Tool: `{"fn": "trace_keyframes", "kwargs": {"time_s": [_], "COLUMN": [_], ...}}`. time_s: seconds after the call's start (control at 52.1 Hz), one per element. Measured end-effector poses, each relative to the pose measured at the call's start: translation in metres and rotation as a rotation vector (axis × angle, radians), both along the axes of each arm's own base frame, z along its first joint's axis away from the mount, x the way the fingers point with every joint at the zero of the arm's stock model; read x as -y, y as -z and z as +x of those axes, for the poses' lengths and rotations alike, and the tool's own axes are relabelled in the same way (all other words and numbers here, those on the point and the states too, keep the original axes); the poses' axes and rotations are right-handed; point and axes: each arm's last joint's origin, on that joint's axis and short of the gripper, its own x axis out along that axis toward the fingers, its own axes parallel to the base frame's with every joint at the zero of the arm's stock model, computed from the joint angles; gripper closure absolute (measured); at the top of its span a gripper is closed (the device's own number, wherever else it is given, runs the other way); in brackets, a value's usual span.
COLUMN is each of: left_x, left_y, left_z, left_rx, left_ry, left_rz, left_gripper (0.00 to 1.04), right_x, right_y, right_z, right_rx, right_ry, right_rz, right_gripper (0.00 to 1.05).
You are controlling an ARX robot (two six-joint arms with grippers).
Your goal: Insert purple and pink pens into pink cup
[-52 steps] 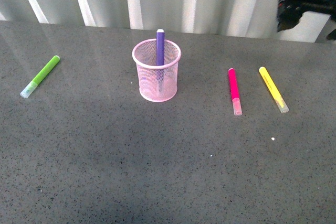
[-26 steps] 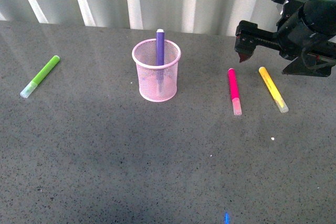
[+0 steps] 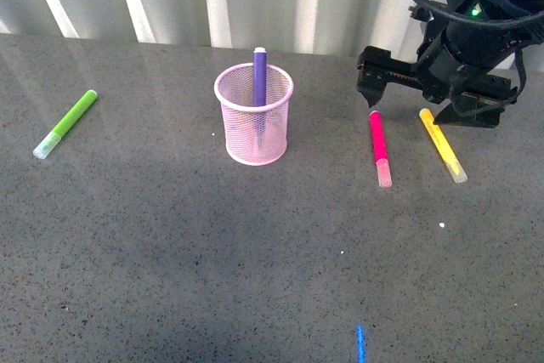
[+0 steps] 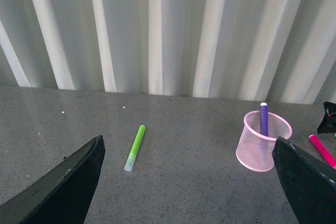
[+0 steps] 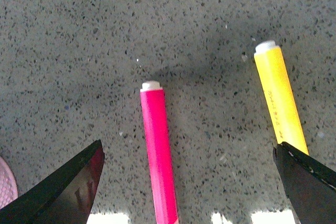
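Right pincer spread above pink pen lying on tabletop | purple pen stands in cup | left pincer spread, well apart | risk, we judge: yellow marker lies near, so lowering may strike it or roll pink pen
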Motion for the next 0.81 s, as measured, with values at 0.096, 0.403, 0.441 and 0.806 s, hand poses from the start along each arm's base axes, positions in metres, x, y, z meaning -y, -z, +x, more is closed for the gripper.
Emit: {"fn": "trace_keyframes", "kwargs": {"time_s": [0.096,0.403,0.441,0.806], "left_x": [0.000,0.000,0.000,0.000], "left_y": [0.000,0.000,0.000,0.000], "left_z": [0.000,0.000,0.000,0.000], "left_rx": [0.000,0.000,0.000,0.000], "left_ry": [0.000,0.000,0.000,0.000], "left_rz": [0.000,0.000,0.000,0.000], "left_gripper": [0.07,0.07,0.07,0.07], "right_x": [-0.002,-0.018,-0.020,-0.021], "right_y": [0.004,0.024,0.026,0.033], "right_z": [0.007,0.015,0.015,0.014], "right_rx": [-0.001,-0.020,-0.023,-0.031], "right_ry": [-0.002,-0.034,-0.037,-0.039], "right_rz": [-0.002,0.013,0.012,0.018], "right_gripper": [0.07,0.07,0.07,0.40]}}
